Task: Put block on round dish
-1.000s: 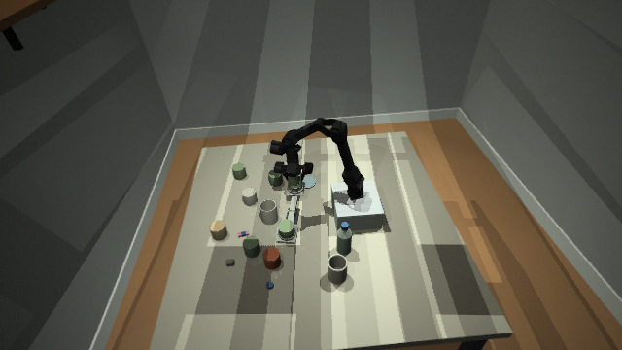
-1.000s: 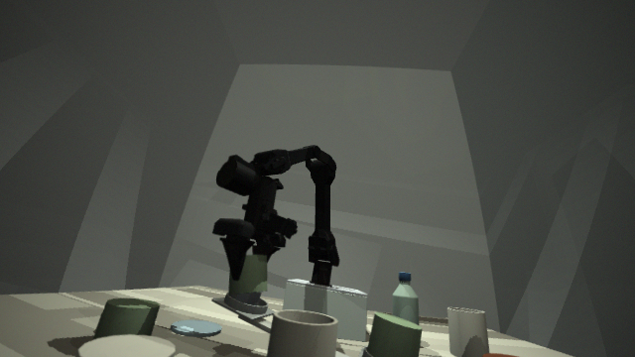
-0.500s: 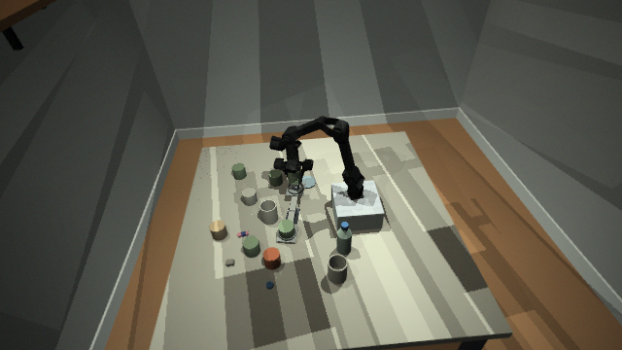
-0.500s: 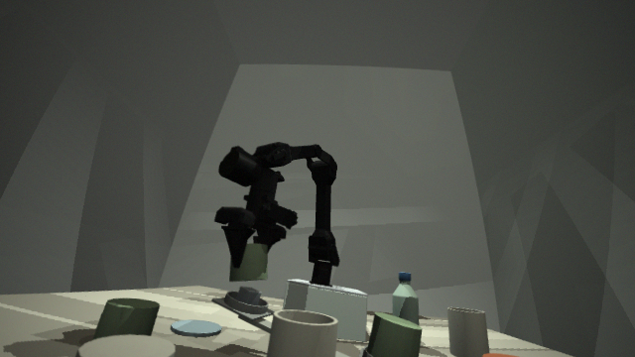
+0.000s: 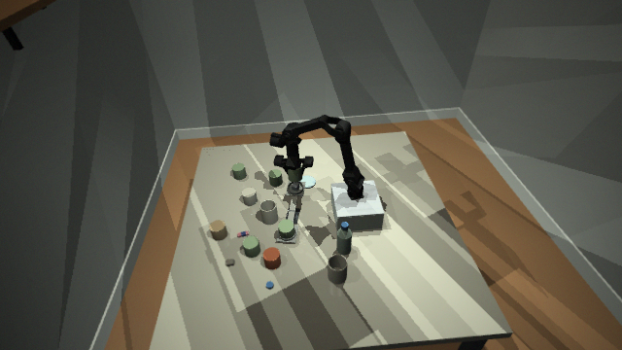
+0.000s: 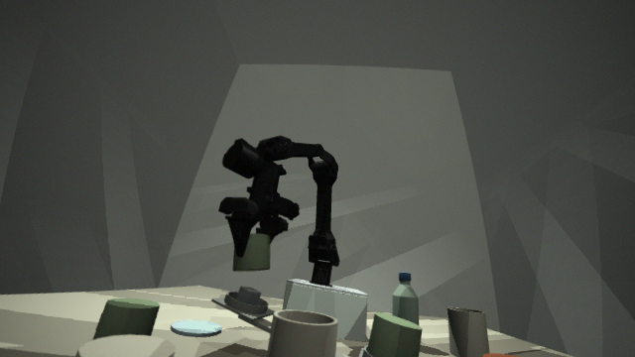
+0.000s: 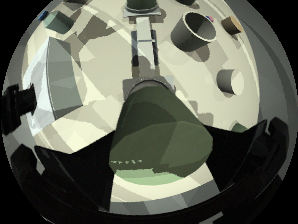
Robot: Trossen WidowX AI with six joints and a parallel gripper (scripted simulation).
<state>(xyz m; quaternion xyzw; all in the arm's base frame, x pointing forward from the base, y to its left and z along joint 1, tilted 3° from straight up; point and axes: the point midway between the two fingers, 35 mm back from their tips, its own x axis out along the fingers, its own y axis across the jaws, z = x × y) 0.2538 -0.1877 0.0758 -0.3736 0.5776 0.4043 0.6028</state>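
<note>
My gripper (image 5: 294,173) (image 6: 252,244) is shut on a green cup (image 5: 294,176) (image 6: 253,253) (image 7: 162,139) and holds it in the air, well above the far end of the small balance (image 5: 294,210) (image 6: 249,317) (image 7: 145,38). On that end's pan sits a small dark block (image 5: 293,188) (image 6: 243,295), uncovered. The other green cup (image 5: 286,228) (image 6: 394,334) (image 7: 143,0) stands on the balance's near end. The pale blue round dish (image 5: 308,182) (image 6: 196,327) lies on the table just beside the far pan; the held cup is not above it.
Several other cups stand around the balance, among them a grey open cup (image 5: 268,211) (image 7: 193,31), an orange one (image 5: 271,258) and a grey one (image 5: 336,268). A bottle (image 5: 344,238) (image 6: 405,297) stands by the arm's white base box (image 5: 360,214). Grey walls ring the table.
</note>
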